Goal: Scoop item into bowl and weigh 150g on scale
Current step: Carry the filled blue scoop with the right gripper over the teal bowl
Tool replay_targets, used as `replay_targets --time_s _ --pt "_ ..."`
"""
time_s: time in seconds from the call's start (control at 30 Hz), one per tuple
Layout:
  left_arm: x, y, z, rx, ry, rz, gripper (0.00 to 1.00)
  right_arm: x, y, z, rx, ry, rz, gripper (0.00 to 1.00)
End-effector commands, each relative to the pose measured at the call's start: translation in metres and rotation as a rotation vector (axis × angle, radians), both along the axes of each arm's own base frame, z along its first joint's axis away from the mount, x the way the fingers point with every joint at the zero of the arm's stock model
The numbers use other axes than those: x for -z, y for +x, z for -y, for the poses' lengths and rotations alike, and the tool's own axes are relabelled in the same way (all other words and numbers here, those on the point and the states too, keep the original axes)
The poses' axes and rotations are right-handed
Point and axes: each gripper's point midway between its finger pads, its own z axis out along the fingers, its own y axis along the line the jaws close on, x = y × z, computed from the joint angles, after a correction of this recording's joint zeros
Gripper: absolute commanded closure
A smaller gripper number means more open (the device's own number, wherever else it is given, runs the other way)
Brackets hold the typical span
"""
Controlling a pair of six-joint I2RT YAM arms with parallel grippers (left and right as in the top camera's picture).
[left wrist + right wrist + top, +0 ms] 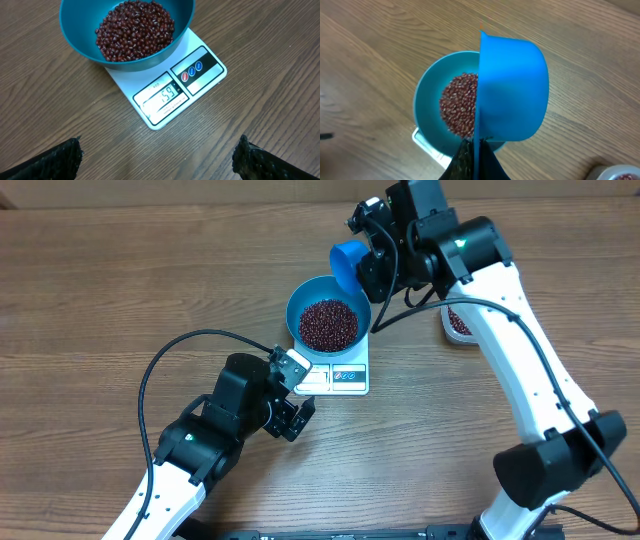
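Right gripper (370, 265), highest thing in the overhead view, sits upper centre of frame, jaws shut on the handle of the blue scoop (348, 260). Scoop hangs just off the upper-right rim of the bowl (296, 308). Bowl stands on the scale (350, 377), beans (328, 324) heaped inside. Left gripper (297, 392) is just lower-left of the scale, fingers apart, holding nothing. Clear tub (458, 322) mid-right, mostly hidden by the right arm.

Left wrist view: two dark fingertips (60, 160) in the bottom corners, wide apart, bare table between them. Scale lies straight ahead at centre frame, display edge toward the fingers, bowl on its far end at top. Display digits are small; they look a little over the target, not certain.

Right wrist view: scoop fills centre frame, tipped on its side, mouth facing left, handle running down into the clamped fingers at bottom centre. Whether it has any beans left I cannot tell. Bowl and beans sit left of and under the mouth.

Judgement: right arm is the one placed to act. If the reading is over, the scoop must go down and left into the heap.
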Motion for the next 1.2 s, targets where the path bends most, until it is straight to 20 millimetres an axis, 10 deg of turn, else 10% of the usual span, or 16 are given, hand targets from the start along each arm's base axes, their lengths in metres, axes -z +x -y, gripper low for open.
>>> replay_targets --time_s 0.0,1.17 --pt "0.004 -0.002 0.001 -0.002 0.003 -0.013 0.0 0.01 0.003 0.002 0.022 -0.011 -0.011 0.96" --pt "0.004 -0.002 0.001 -0.002 0.003 -0.013 0.01 0.077 -0.019 -0.037 0.017 -0.114 -0.047 0.96"
